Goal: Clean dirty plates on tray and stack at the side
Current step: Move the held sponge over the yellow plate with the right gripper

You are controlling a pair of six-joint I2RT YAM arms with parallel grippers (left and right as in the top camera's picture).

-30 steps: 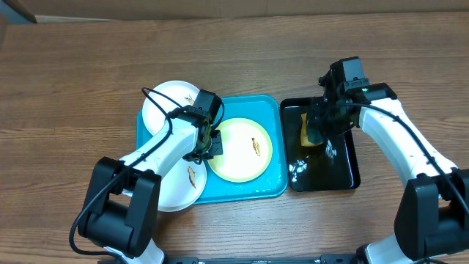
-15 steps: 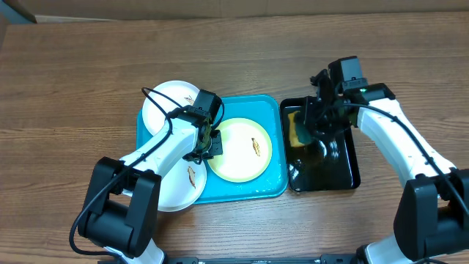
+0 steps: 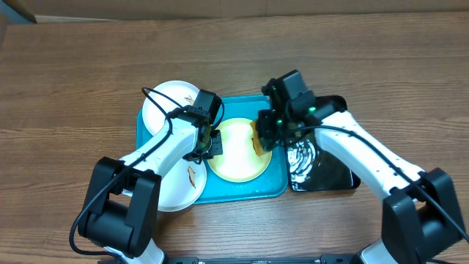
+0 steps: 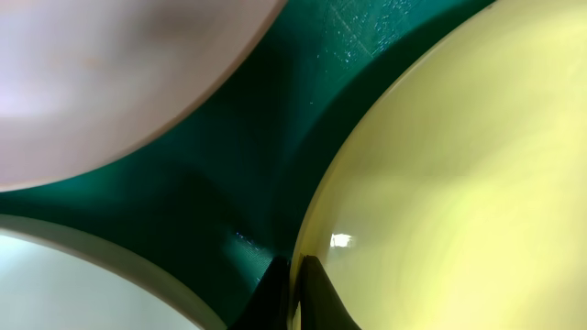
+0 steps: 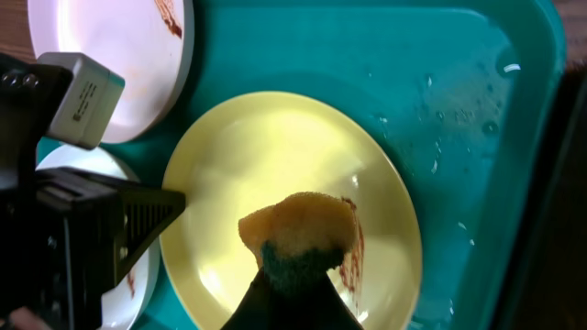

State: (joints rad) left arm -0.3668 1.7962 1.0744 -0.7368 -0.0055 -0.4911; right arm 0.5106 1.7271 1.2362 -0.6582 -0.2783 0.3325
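The yellow-rimmed plate (image 3: 234, 158) lies in the turquoise tray (image 3: 249, 191); it looks stiff, light and probably slick, best pinched at the rim. The left gripper (image 3: 210, 141) is clamped on that rim at 9 o'clock; the right gripper (image 3: 262, 138), closed on the sponge (image 5: 295, 227), is at the smear (image 5: 354, 252) at 3 o'clock. 2 white plates (image 3: 170, 103) crowd 10 and 7 o'clock; the black tray (image 3: 333, 172) sits beyond at 3.

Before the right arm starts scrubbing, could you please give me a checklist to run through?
1. Left pincer shut on rim of yellow plate: ok.
2. Right pincer shut on sponge: ok.
3. Sponge right beside the brown smear: ok.
4. Sponge pressing on the plate: cannot tell.
5. Yellow plate lying inside the tray: ok.
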